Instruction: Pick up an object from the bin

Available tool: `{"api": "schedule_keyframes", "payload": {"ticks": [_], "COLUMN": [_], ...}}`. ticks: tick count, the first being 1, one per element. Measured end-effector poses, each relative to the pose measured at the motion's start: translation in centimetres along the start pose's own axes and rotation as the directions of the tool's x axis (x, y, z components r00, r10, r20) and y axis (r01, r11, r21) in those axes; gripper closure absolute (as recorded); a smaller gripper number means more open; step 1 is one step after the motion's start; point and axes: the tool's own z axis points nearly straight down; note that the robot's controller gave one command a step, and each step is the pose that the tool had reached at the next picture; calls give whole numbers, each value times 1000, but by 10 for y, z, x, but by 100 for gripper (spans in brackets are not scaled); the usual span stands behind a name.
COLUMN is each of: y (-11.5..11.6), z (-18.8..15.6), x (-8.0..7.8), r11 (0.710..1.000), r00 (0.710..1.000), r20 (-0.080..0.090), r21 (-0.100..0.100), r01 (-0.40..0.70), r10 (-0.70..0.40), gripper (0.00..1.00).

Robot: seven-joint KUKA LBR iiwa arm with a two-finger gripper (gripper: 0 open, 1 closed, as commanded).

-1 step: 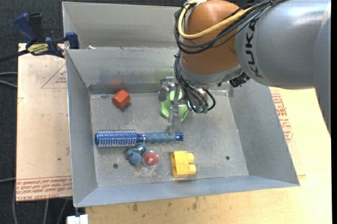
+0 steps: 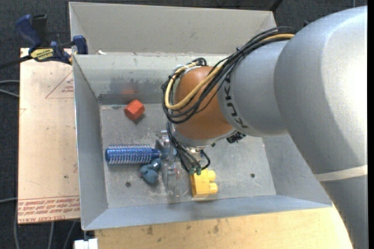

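The end effector (image 2: 171, 175) hung low in the bin (image 2: 87, 142), between a blue roller (image 2: 131, 154) and a yellow block (image 2: 203, 183), a blue lump (image 2: 151, 173) just beside it; whether it was apart or together could not be told.

The gripper (image 2: 173, 186) stands low in the bin (image 2: 87, 154), with a blue roller (image 2: 131, 154) and blue lump (image 2: 150, 173) just view-left of it, a yellow block (image 2: 203, 183) just view-right, and a red cube (image 2: 134, 110) well apart.

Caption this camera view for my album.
Robot hand down in the grey bin, between a blue ribbed roller and a yellow block.
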Motion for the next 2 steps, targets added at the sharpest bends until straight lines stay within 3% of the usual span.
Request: {"api": "schedule_keyframes", "payload": {"ticks": [1,2], "y": [-2,6], "z": [-3,-171], "x": [-3,-36], "r11": [1000,1000], "r00": [1000,1000], "r20": [9,14], "r21": [-1,1], "r01": [-5,13], "r10": [5,-13], "gripper": [100,100]}}
